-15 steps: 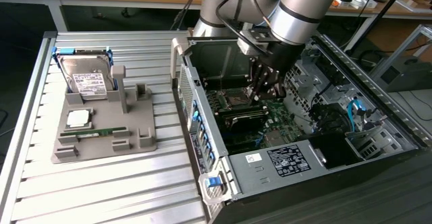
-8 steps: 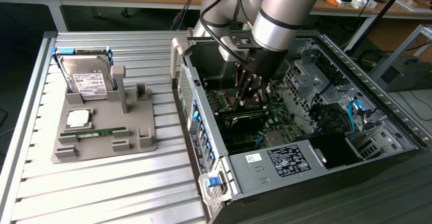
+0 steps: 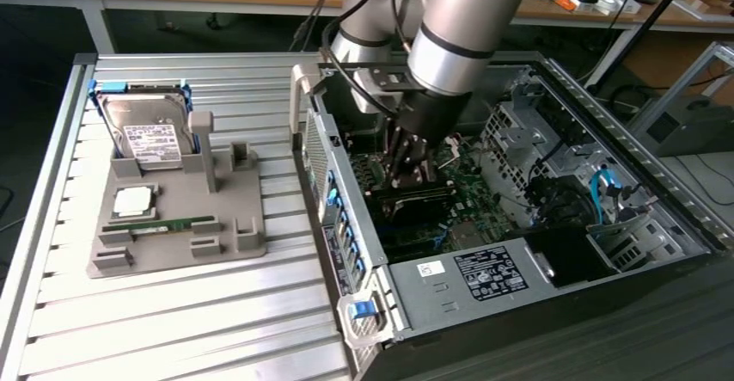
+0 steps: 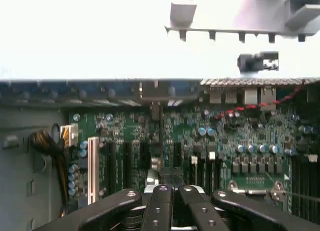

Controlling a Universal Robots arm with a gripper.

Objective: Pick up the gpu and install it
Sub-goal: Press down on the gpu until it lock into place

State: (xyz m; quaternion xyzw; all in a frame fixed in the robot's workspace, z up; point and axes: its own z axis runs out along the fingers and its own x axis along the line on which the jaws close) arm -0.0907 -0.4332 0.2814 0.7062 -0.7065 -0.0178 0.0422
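Observation:
My gripper (image 3: 404,183) reaches down into the open computer case (image 3: 659,183), over the green motherboard (image 3: 465,183). Its jaws are shut, and a thin dark card, the gpu (image 3: 422,202), stands on edge right under the fingertips, low against the board. In the wrist view the gripper (image 4: 172,191) shows its black fingers (image 4: 156,203) pressed close together above the motherboard (image 4: 225,136) and its expansion slots; the gpu is mostly hidden beneath them.
Left of the case, a grey parts holder (image 3: 229,235) on the slatted table carries a silver hard drive (image 3: 149,132) and a green memory stick (image 3: 161,224). The labelled power supply (image 3: 487,273), drive cages and blue cables crowd the case.

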